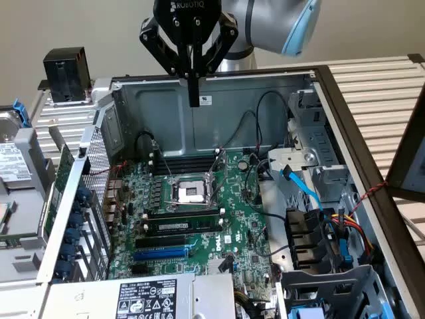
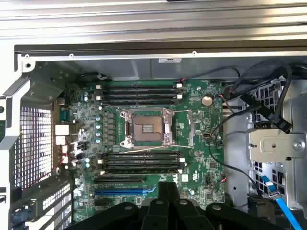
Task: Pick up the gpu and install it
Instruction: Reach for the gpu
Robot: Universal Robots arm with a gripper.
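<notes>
Looking down into a large open grey steel computer case [image 1: 199, 136], lying on its side with the cover off. Showing across its floor a broad green motherboard [image 1: 249, 222], with a bare silver processor socket [image 1: 192, 193] at centre and vacant card slots below it. Catching the black Robotiq gripper [image 1: 193, 98] poised above the case's far wall, clenched tight and grasping nothing. Leaving unfilled the long blue plastic expansion slot [image 1: 163, 253] near the motherboard's nearer edge.

Placing the gpu only tentatively: possibly the thin green board edge [image 1: 58, 183] standing just outside the perforated side wall, on the exterior view's left, well apart from the gripper. Exposing too little of itself to tell for sure.

Reading, on this evidence, as the opening step, with the pick-up not yet begun and nothing seated in the slots. Calling, for the next move, for unclenching the tool, squaring it to the card, and taking hold of the board clear of the cooler shroud and the contact edge.
</notes>
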